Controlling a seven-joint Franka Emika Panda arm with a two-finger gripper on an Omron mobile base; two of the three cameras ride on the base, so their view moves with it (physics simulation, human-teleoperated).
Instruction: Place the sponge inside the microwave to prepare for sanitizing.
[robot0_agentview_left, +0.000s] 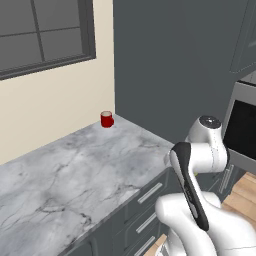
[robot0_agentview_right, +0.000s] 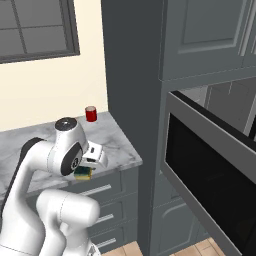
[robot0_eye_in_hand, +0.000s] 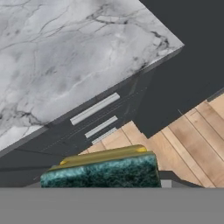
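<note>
Apparently mid-carry: the claw (robot0_agentview_right: 86, 170) grasps the sponge (robot0_agentview_right: 83, 173); next, swing toward three o'clock into the open microwave (robot0_agentview_right: 210, 170).

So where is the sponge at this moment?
The sponge is in the gripper, off the marble counter, near its front edge above the drawers in the right base view. The open microwave is further right.

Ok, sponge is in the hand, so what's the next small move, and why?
Probably carry the sponge to the right, toward the open microwave. The hand holds it just past the counter's front edge, above the drawers, and the microwave door hangs open with the cavity a good way off.
</note>
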